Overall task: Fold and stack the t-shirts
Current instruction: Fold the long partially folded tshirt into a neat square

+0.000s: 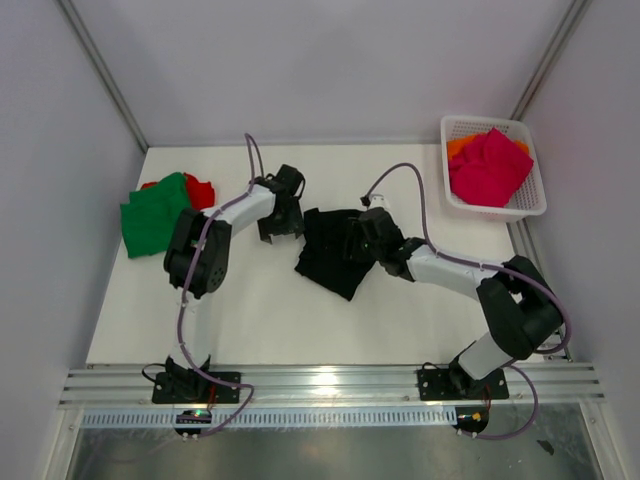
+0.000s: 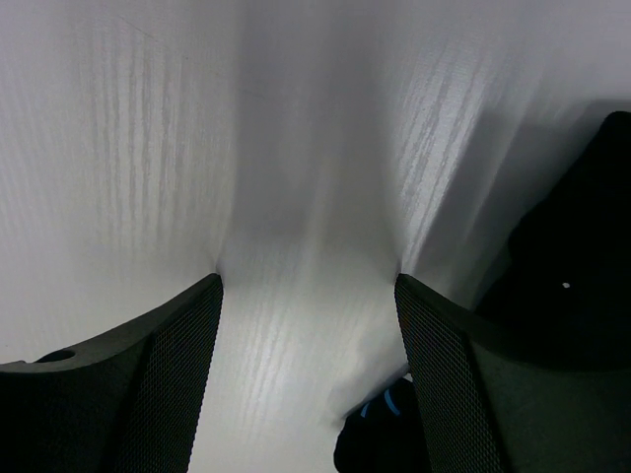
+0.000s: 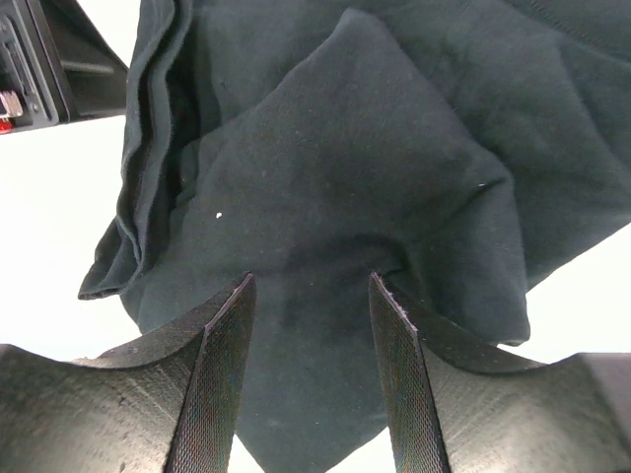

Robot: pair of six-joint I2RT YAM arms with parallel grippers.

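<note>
The large black t-shirt [image 1: 335, 255] lies crumpled mid-table. My right gripper [image 1: 358, 238] is above it, open. In the right wrist view the gripper [image 3: 313, 283] has its fingertips [image 3: 245, 288] over the black cloth [image 3: 325, 177], which lies flat below them, unpinched. My left gripper [image 1: 281, 226] is open just left of the shirt. In the left wrist view it [image 2: 309, 281] hangs over bare table, with the black cloth [image 2: 582, 246] at the right edge. A green t-shirt [image 1: 153, 216] lies folded far left, over a red one [image 1: 201, 190]. A magenta-pink t-shirt [image 1: 490, 166] and an orange one [image 1: 460, 146] are in the basket.
The white lattice basket [image 1: 533, 197] stands at the back right corner. Frame posts and grey walls close in the table [image 1: 250, 310] on both sides and at the back. A metal rail [image 1: 330, 385] runs along the near edge by the arm bases.
</note>
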